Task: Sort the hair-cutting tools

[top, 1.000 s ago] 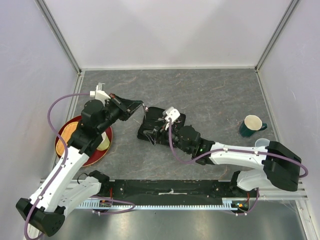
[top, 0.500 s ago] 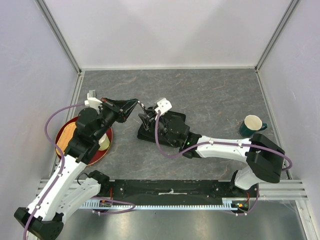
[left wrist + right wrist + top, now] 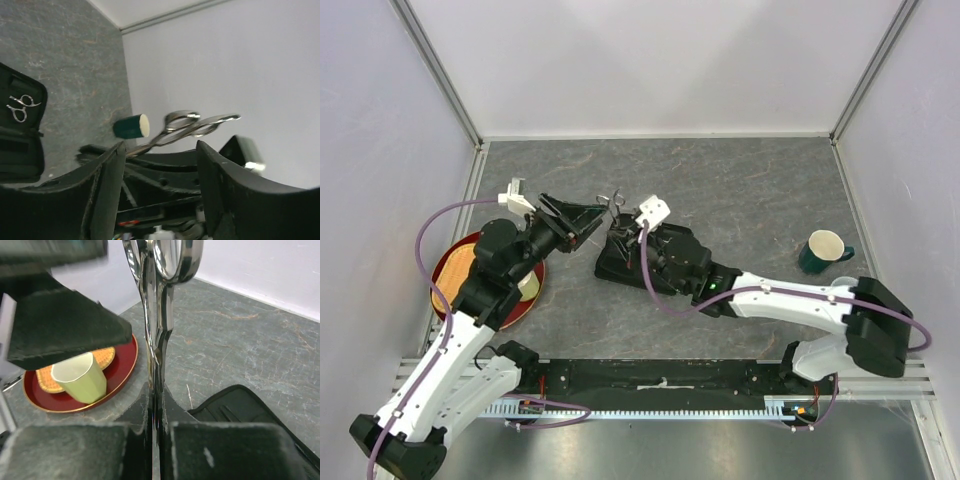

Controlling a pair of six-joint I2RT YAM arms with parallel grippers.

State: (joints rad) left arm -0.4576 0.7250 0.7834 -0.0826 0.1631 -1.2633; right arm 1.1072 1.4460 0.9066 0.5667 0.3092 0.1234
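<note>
A pair of thin silver scissors (image 3: pixel 162 300) stands upright above the table, handle rings up, with my right gripper (image 3: pixel 157 390) shut on its blades. From above, the scissors (image 3: pixel 613 201) sit between the two grippers, over the far left corner of the open black case (image 3: pixel 620 262). My left gripper (image 3: pixel 594 213) is open right beside them, its jaws apart, with nothing between them. In the left wrist view the scissors (image 3: pixel 192 126) lie just beyond my open left gripper (image 3: pixel 160 148). A second pair of scissors (image 3: pixel 19 107) lies in the case (image 3: pixel 20 145).
A red plate (image 3: pixel 445 262) at the left holds a waffle (image 3: pixel 50 376) and a pale yellow cup (image 3: pixel 80 377). A dark green mug (image 3: pixel 825 250) stands at the right. White walls close in the table on three sides.
My left gripper, which was shut on the scissors, has opened and let go. My right gripper moved in from the case and shut on the scissors' blades.
</note>
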